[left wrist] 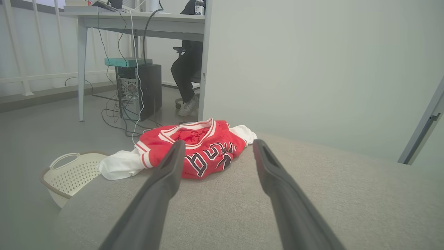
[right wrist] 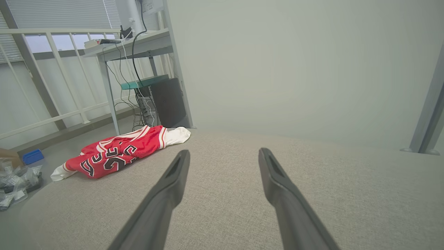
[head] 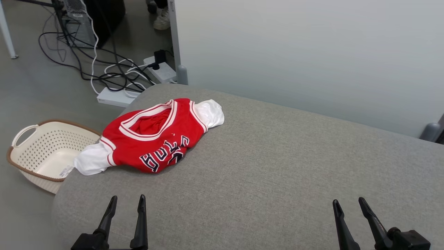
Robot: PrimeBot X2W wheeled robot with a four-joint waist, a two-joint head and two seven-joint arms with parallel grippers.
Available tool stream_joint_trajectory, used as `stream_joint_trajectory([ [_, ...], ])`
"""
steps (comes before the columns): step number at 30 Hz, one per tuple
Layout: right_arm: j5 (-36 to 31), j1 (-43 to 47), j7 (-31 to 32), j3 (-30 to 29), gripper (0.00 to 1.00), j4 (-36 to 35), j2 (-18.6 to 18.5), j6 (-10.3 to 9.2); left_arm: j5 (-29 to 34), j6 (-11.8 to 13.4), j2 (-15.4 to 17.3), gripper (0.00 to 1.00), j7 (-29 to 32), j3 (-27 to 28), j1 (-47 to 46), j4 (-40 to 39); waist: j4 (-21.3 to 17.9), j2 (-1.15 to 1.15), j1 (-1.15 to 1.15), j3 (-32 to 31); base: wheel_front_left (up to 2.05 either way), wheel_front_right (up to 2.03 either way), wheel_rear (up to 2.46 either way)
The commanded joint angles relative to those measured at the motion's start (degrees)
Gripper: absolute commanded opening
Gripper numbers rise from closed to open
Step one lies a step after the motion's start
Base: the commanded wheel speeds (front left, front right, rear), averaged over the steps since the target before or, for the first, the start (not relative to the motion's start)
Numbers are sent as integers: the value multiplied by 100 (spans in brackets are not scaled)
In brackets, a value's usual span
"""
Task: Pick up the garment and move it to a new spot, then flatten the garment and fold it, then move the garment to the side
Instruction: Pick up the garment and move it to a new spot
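**Starting the pick-up: garment untouched**

Both end effectors, left (head: 127,198) and right (head: 348,200), hover over the grey table (head: 277,156), fingers spread wide and holding nothing. The crumpled red-and-white garment (head: 156,139) lies just ahead of the left end effector, and ahead and well to the left of the right one. Next, likely, the left end effector must advance and pinch the cloth.
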Motion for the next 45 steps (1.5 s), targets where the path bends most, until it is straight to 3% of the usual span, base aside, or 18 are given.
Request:
stream_joint_trajectory([
  [1, 39, -179, -35, 128, 100, -169, -65, 0, 66, -63, -3, 100, -59, 183, -292, -154, 185, 0, 0, 11, 0, 0, 0],
  [15, -35, -156, -35, 159, 100, -146, -115, 0, -281, 40, -3, 100, -59, 226, -357, -188, 474, 0, 0, 165, 0, 0, 0],
  [29, 10, -936, -35, 545, 100, -222, -936, 0, -1017, 232, -3, 100, -59, 175, -1602, 51, 38, 0, 0, 1414, 0, 0, 0],
  [35, 42, -1252, -35, 605, 100, -249, -1167, 0, -1418, 50, -3, 100, -59, 368, -2502, 712, -228, 0, 0, 1931, 0, 0, 0],
  [38, 51, -1411, -35, 626, 100, -272, -1246, 0, -1951, -231, -3, 100, -59, 506, -2989, 1273, -395, 0, 0, 2163, 0, 0, 0],
  [45, 60, -1758, -35, 682, 100, -337, -1239, 0, -1693, -633, 43, 100, -59, 970, -3982, 2756, -889, 0, 0, 2525, 0, 0, 0],
])
